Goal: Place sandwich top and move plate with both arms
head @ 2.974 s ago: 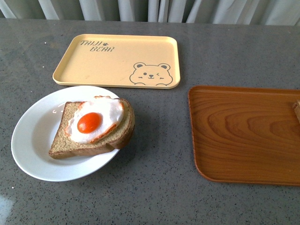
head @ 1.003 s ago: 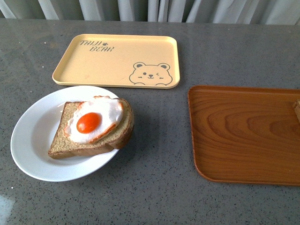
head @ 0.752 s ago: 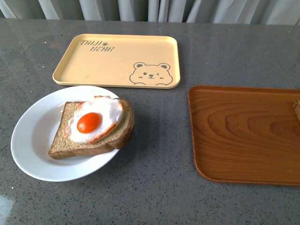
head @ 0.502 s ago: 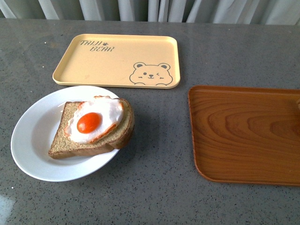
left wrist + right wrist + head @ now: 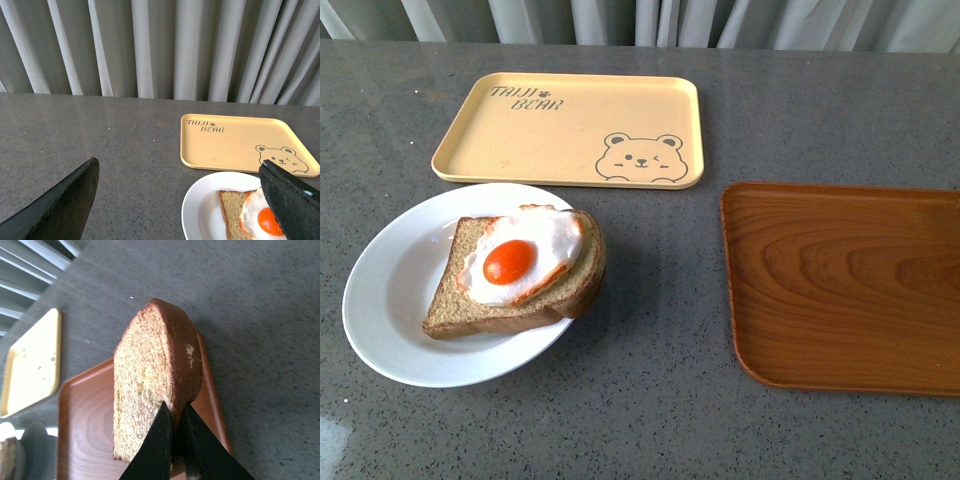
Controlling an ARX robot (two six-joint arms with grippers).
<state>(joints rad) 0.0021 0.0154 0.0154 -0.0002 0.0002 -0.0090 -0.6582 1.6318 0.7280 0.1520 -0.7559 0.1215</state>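
The right gripper (image 5: 176,412) pinches the sandwich top (image 5: 150,365) by its crust, centre frame, over the wooden tray (image 5: 85,430); so thin a hold could slip; the left gripper (image 5: 178,164) gapes wide; the plate (image 5: 390,300) sits lower left.

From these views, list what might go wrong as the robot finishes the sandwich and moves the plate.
The right end effector pinches the sandwich top only at its crust edge; it may slip or tear. The fried egg lies off-centre on the lower slice, so the top might settle tilted. The plate sits close to the yellow tray and could bump it.
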